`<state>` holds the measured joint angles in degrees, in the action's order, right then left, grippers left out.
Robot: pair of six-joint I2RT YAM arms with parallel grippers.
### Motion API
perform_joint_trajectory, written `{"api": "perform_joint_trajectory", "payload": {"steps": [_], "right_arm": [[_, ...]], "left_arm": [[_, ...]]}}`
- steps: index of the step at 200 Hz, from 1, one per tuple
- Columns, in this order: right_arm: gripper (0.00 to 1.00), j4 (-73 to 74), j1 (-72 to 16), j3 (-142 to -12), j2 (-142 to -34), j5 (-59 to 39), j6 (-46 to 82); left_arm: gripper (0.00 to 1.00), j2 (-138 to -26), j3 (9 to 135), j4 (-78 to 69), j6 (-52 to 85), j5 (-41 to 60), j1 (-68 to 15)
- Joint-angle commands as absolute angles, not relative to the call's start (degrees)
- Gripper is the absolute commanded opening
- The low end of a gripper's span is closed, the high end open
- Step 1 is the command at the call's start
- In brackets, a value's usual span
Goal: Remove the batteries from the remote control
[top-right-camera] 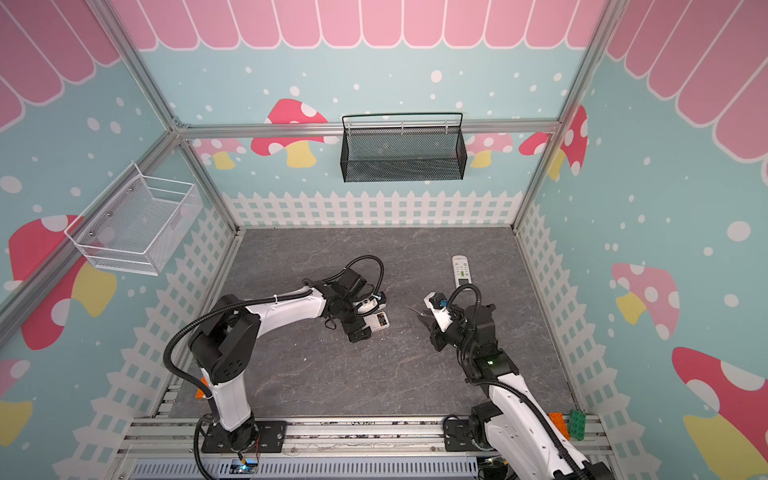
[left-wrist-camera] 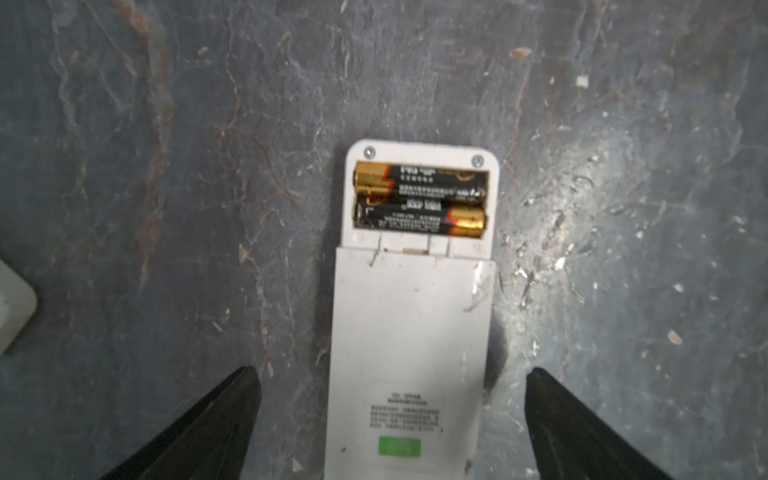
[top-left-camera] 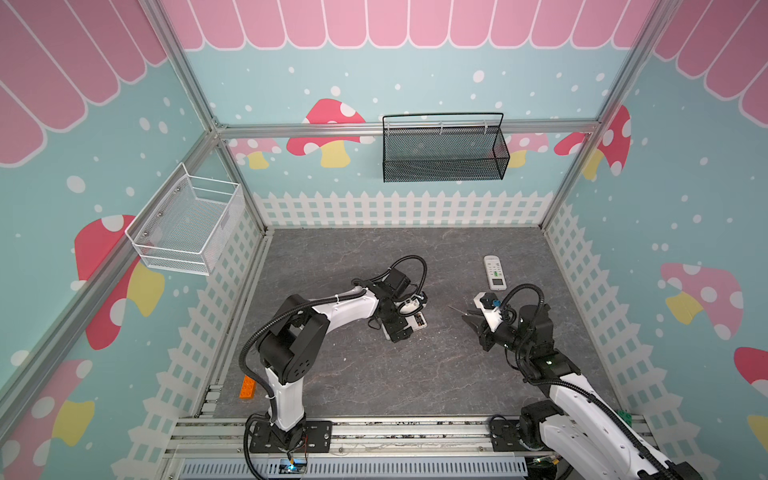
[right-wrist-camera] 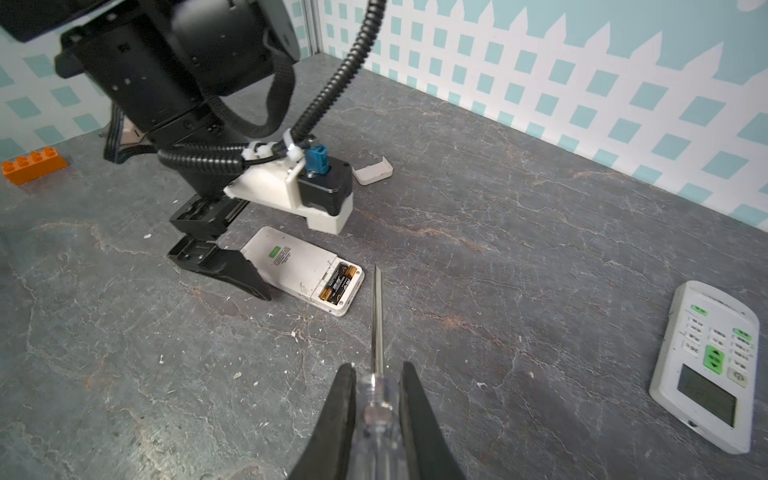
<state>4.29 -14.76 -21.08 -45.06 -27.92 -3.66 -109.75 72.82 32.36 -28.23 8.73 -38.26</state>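
Spread wide, the left gripper [left-wrist-camera: 392,369] hangs low over the remote control [left-wrist-camera: 411,332], one finger on each side of the white body with a clear gap both ways, so it grips nothing. The remote control lies face down on the grey worktop [right-wrist-camera: 540,249] with its compartment uncovered. In it the two batteries [left-wrist-camera: 415,216] sit side by side, their gold ends pointing opposite ways. A small white piece [right-wrist-camera: 372,170], probably the compartment cover, lies apart on the worktop beyond the left arm. The right gripper [right-wrist-camera: 378,368] is clenched on the clear handle of a screwdriver [right-wrist-camera: 378,320], whose shaft points toward the open end of the remote control; its tip is near the casing but not touching it. A second remote [right-wrist-camera: 706,365] lies buttons up well off to the side and plays no part. As I read it, opening is done and levering the cells out is the step in hand, with neither cell lifted yet. The next move seems to call for the left gripper to close on the casing and steady it. The right arm would then lower the tip under one battery's end and pry gently upward. Too much force could skate the light remote control across the worktop or flick the cell away.
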Motion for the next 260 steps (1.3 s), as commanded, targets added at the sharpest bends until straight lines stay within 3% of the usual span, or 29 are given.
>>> {"api": "perform_joint_trajectory", "payload": {"steps": [1,51,120,186,213,234,260], "right_arm": [[0.0,5.4,-15.4,-20.8,-46.0,-31.0,-7.9],[0.0,-1.4,-16.0,-24.4,-50.5,-34.0,-16.0],[0.0,-7.8,-16.4,-26.4,-52.5,-36.3,-22.8],[0.0,-11.1,-17.8,-29.6,-59.4,-38.0,-28.6],[0.0,-11.6,-18.1,-31.6,-62.5,-38.3,-30.1],[0.0,-11.5,-18.3,-32.0,-63.7,-38.1,-30.7],[0.0,-11.5,-19.0,-32.2,-65.0,-37.8,-31.5]], "left_arm": [[0.99,-111.9,77.0,34.6,-31.1,9.3,-37.8],[0.95,-113.6,77.3,39.0,-35.1,10.6,-38.4],[0.74,-113.7,76.8,45.4,-40.1,14.8,-38.6],[0.66,-112.2,74.6,48.0,-49.3,13.3,-37.2],[0.66,-112.5,76.6,48.1,-51.7,12.6,-35.7],[0.75,-113.0,77.4,47.2,-52.2,13.3,-35.4],[0.76,-113.9,77.6,46.9,-52.7,15.8,-35.5]]}}
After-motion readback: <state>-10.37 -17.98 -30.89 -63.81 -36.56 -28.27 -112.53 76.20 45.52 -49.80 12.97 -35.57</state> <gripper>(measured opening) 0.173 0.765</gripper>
